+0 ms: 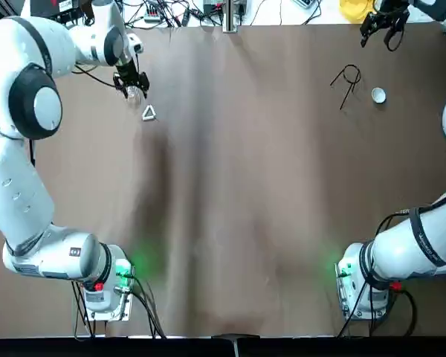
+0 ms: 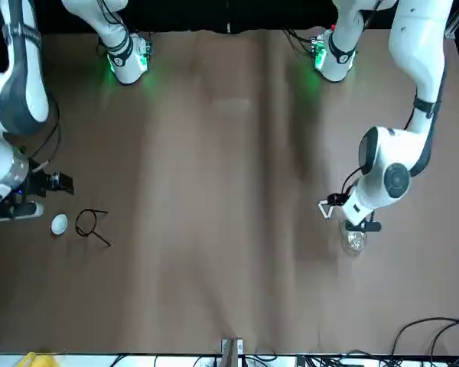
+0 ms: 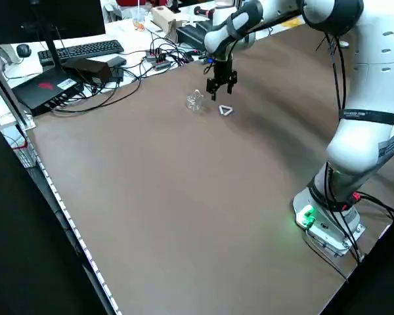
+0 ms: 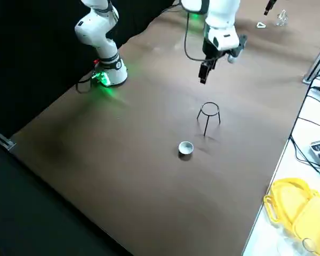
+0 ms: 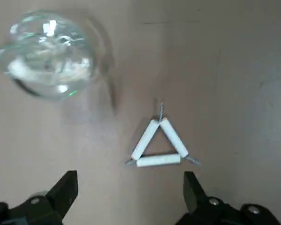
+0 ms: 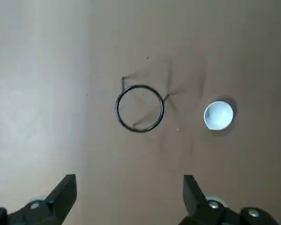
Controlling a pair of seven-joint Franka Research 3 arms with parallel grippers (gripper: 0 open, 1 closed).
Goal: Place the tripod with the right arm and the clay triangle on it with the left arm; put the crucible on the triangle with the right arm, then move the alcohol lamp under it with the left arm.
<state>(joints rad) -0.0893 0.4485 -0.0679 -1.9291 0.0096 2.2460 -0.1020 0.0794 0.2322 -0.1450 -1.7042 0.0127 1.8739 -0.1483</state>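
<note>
Both arms hovering, nothing picked yet.
Right gripper (image 6: 129,197) is hanging empty above the tripod (image 6: 139,108), jaws wide; crucible (image 6: 218,115) is sitting just beside the tripod. Left gripper (image 5: 130,192) is waiting wide over the clay triangle (image 5: 159,144), alcohol lamp (image 5: 46,60) nearby. Risk: thin wire legs, so an off-centre grab is likely tipping the tripod into the crucible.

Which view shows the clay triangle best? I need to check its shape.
The left wrist view: the clay triangle sits near its middle, three white tubes clear. Top and left side views show a tiny white outline; the others barely show it.
</note>
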